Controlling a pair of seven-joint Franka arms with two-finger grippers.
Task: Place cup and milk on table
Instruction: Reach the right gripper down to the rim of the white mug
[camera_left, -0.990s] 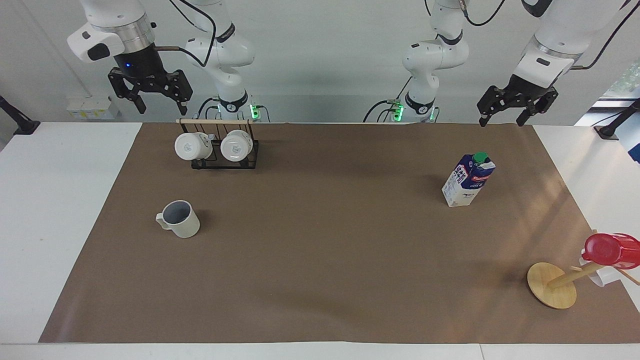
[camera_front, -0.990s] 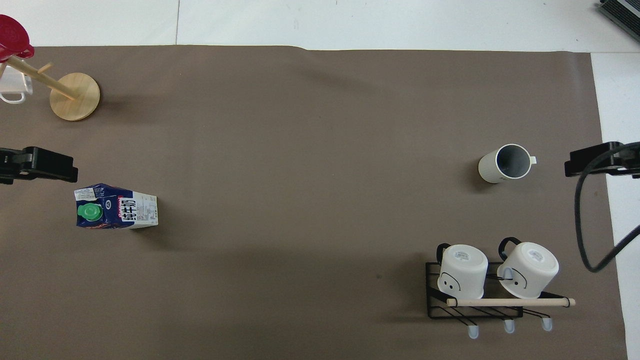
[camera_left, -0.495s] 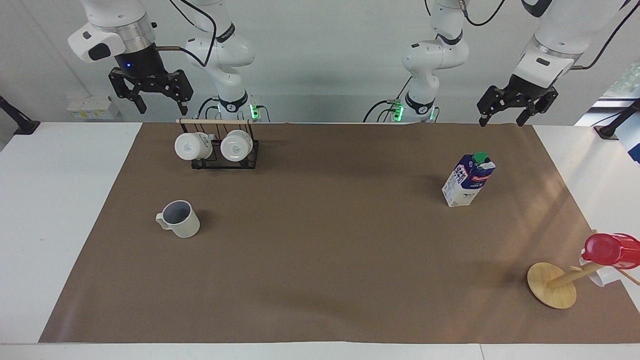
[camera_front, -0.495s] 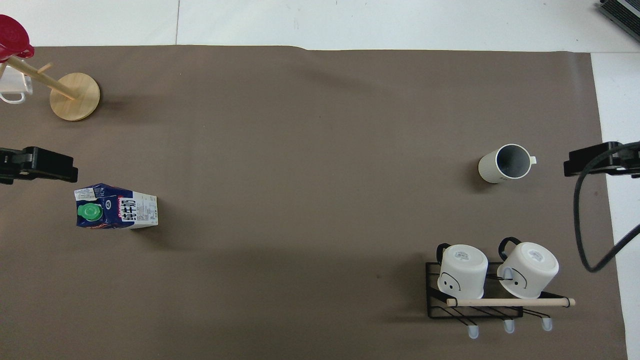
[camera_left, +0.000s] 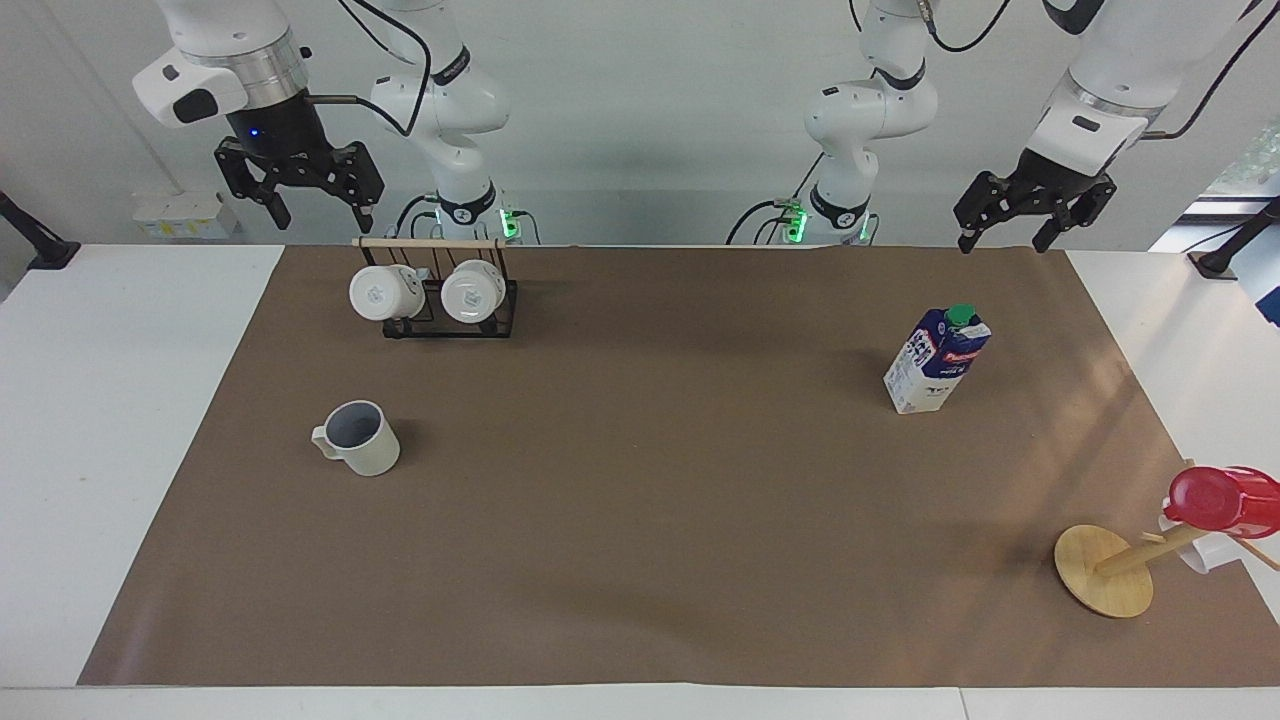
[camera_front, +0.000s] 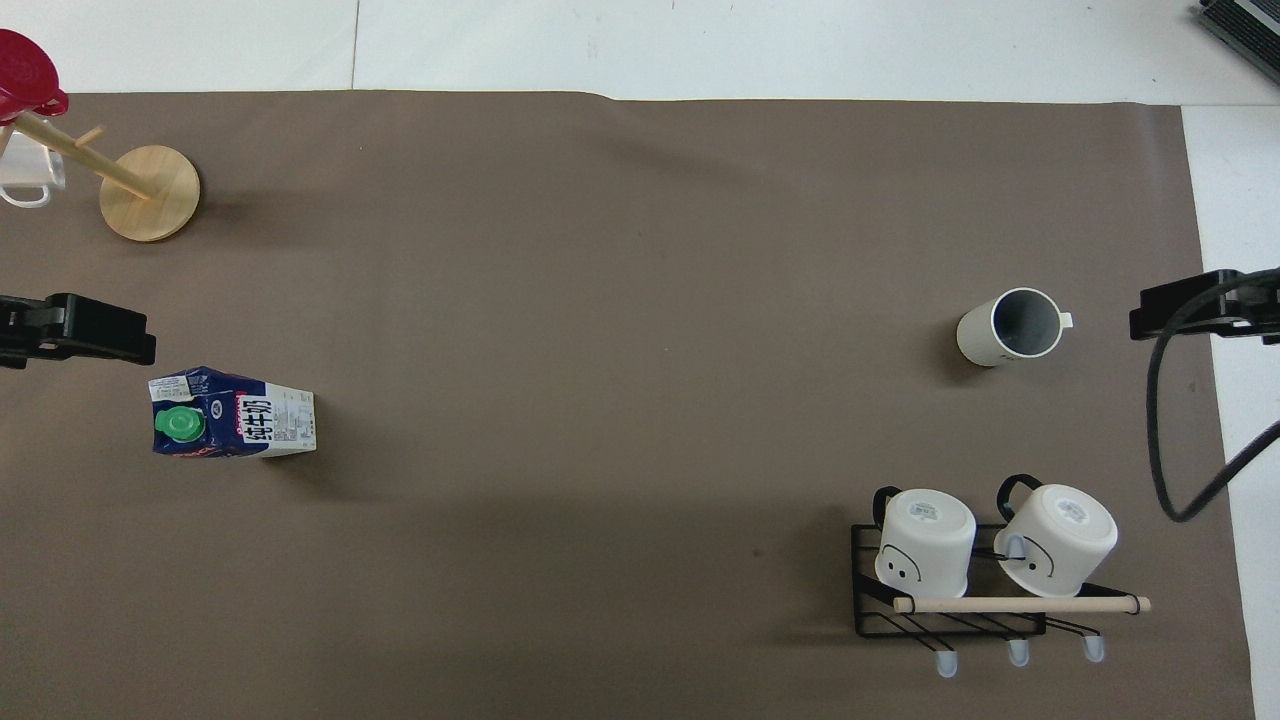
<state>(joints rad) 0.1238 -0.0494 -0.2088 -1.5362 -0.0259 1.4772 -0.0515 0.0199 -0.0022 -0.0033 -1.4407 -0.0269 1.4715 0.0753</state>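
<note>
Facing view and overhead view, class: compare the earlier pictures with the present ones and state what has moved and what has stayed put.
Only the right gripper moved: open and empty, it shifted slightly above the right arm's end of the table. The left gripper, also open and empty, barely shifted. The ribbed off-white mug, the blue-and-white milk carton, the black wire rack with its two glossy white mugs and the wooden mug tree stayed put.

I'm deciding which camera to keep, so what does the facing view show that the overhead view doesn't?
Only the facing view shows the white arms and both whole grippers, jaws open and empty: right gripper above the right arm's end of the table, left gripper raised too.

Only the overhead view shows the matte off-white ribbed mug from straight above.

Both show that mug, the blue-and-white milk carton, and the brown paper-covered table.
</note>
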